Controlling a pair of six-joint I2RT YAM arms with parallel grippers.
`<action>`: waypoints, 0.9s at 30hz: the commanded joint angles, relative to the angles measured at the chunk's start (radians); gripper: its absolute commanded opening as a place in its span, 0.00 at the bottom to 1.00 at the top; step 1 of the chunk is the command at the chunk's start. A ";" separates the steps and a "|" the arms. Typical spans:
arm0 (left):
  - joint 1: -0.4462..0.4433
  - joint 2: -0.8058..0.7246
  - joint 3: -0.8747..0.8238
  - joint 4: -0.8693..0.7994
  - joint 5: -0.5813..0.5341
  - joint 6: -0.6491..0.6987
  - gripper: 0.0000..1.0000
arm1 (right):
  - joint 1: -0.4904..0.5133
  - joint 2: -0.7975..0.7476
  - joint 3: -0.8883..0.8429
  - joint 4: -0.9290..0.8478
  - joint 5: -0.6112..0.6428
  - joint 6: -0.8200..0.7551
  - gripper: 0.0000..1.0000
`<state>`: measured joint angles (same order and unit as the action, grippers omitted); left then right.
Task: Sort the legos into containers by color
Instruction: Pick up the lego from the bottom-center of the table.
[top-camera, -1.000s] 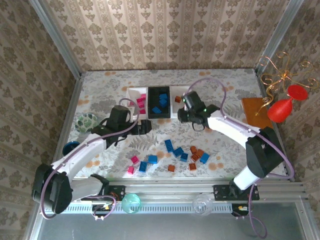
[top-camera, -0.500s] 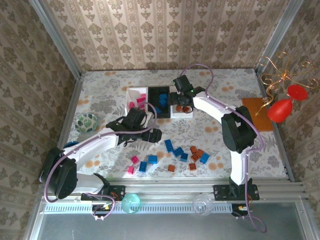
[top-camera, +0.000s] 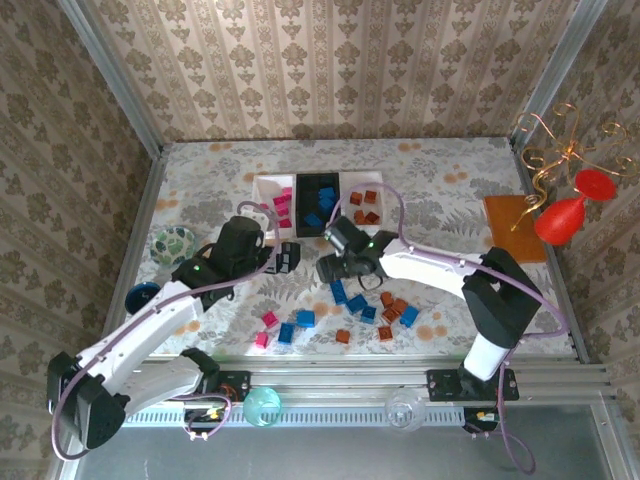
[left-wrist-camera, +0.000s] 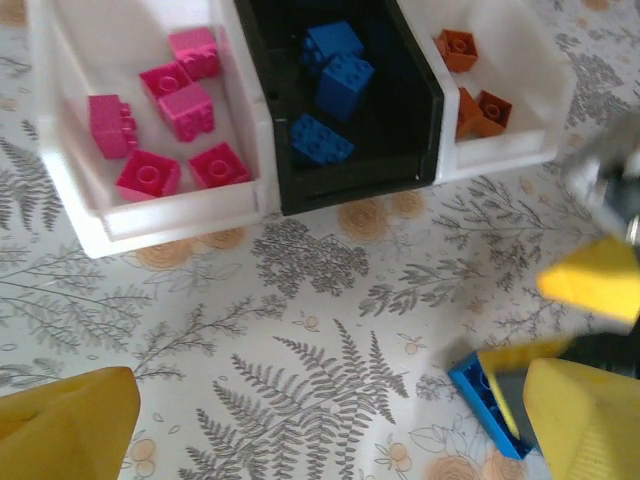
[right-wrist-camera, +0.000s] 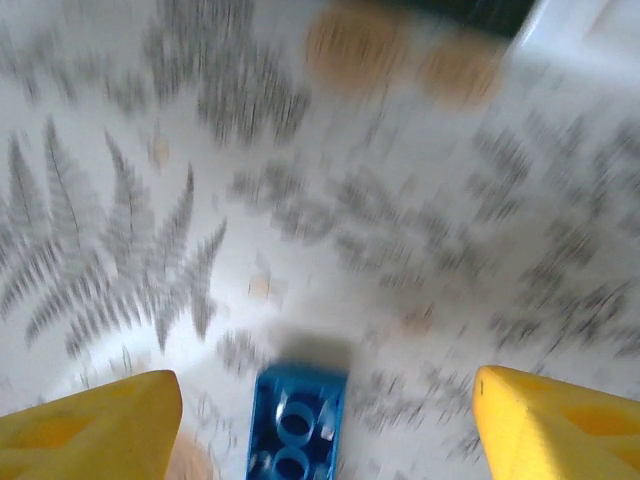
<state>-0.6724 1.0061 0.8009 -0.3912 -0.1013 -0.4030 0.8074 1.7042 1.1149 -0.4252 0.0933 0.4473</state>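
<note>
Moved: right gripper (top-camera: 335, 266) had left the right white tray (left-wrist-camera: 515, 140) and come to the worktop's middle; left gripper (top-camera: 286, 258) had drawn back a little.
Right jaws: spread, holding nothing; one blue brick (right-wrist-camera: 295, 420) lay between them, touching neither.
Left jaws: spread wide, empty.
Containers: at the far edge; pink bricks (left-wrist-camera: 165, 120) in the left white tray (left-wrist-camera: 150, 225), blue bricks (left-wrist-camera: 340, 80) in the black tray (left-wrist-camera: 350, 185), orange-brown bricks (left-wrist-camera: 480, 110) in the right white one.
Loose legos (top-camera: 305, 318): toward the worktop's near edge.
</note>
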 joint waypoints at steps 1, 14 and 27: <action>0.012 -0.020 -0.021 -0.013 -0.063 0.009 1.00 | 0.026 0.024 -0.030 -0.034 0.007 0.041 0.78; 0.041 -0.057 -0.055 -0.029 -0.037 -0.014 1.00 | 0.041 0.129 -0.020 -0.003 -0.003 0.013 0.51; 0.083 -0.064 -0.080 -0.020 0.090 -0.028 1.00 | -0.100 0.107 0.269 0.034 -0.077 -0.073 0.26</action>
<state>-0.5938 0.9451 0.7334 -0.4137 -0.0685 -0.4129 0.7372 1.8061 1.2652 -0.4084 0.0311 0.4137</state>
